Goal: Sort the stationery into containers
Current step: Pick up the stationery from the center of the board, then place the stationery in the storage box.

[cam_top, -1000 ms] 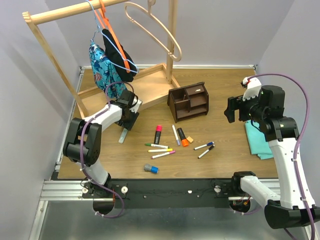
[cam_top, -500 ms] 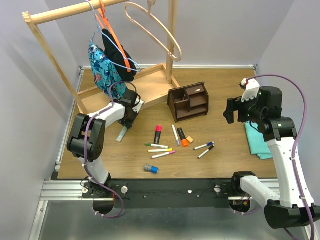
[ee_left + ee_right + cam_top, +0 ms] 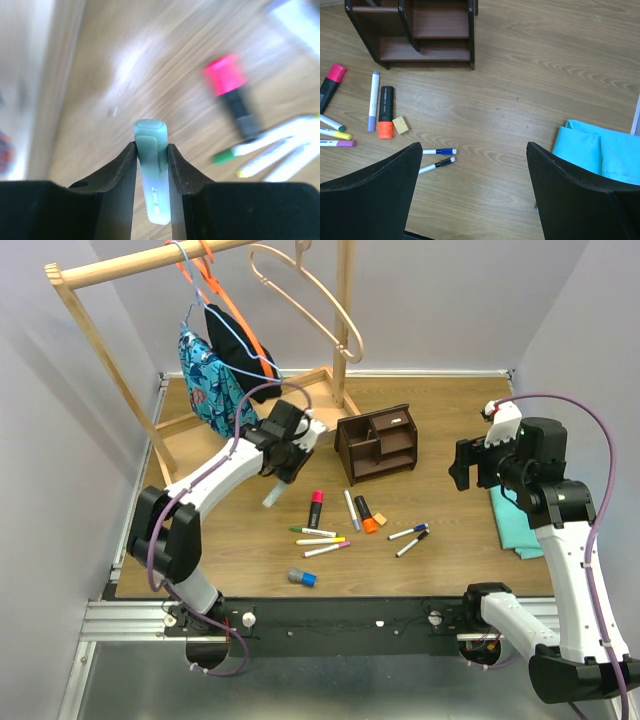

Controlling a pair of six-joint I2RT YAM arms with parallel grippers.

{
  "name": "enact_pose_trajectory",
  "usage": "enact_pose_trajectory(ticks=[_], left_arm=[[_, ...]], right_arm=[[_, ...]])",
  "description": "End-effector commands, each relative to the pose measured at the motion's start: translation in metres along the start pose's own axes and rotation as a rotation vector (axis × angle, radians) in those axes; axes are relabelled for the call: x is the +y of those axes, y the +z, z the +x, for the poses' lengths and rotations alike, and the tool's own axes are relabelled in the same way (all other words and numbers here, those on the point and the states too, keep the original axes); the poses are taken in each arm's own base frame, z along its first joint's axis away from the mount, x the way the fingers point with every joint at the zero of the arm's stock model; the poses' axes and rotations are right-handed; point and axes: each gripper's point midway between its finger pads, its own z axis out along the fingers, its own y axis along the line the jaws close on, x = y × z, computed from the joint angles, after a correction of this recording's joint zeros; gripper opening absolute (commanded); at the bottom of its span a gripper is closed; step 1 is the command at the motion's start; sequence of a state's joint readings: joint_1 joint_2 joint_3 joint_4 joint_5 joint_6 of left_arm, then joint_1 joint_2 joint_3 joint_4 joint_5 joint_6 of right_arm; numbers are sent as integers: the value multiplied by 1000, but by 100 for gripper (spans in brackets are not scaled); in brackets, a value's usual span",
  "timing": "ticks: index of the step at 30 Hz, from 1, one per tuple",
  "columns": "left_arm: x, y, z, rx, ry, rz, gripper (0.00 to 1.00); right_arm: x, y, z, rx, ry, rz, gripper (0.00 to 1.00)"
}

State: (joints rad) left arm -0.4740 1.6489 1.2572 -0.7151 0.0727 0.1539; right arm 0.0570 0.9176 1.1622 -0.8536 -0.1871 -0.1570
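My left gripper [image 3: 278, 482] is shut on a pale green pen [image 3: 151, 175] and holds it above the table, left of the dark brown organiser [image 3: 378, 443]. It also shows in the left wrist view [image 3: 151, 147]. Below it lie the red-ended highlighter [image 3: 316, 508], the orange-ended highlighter [image 3: 366, 514], the tan cube [image 3: 380, 519], several thin white markers [image 3: 320, 540] and the grey-blue cylinder [image 3: 302, 578]. My right gripper [image 3: 462, 470] is open and empty, high over the right side. Its view [image 3: 474, 150] shows the organiser [image 3: 412, 30], blue-capped marker [image 3: 439, 151] and black-capped marker [image 3: 436, 164].
A pale wooden clothes rack [image 3: 300, 410] with hangers and hanging clothes [image 3: 215, 370] stands at the back left. A folded teal cloth [image 3: 515, 525] lies at the right edge, under my right arm. Grey walls close in the table.
My left gripper has moved right and forward from the rack base towards the organiser, carrying the pale green pen. The right arm has hardly moved.
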Motion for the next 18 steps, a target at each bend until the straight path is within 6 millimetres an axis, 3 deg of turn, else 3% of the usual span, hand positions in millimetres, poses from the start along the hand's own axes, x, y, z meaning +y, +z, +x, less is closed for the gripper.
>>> enact_pose_trajectory(ticks=[1, 5, 11, 18], left_arm=[[-51, -59, -66, -219, 132, 108, 0], [-74, -83, -117, -432, 167, 175, 0], [-103, -108, -169, -811, 301, 283, 0], [-107, -86, -214, -896, 320, 302, 0]], right_arm=[[-7, 1, 1, -4, -2, 41, 92], [-14, 0, -6, -3, -14, 67, 91], [-28, 4, -24, -3, -34, 109, 90], [-25, 9, -32, -41, -29, 90, 89]])
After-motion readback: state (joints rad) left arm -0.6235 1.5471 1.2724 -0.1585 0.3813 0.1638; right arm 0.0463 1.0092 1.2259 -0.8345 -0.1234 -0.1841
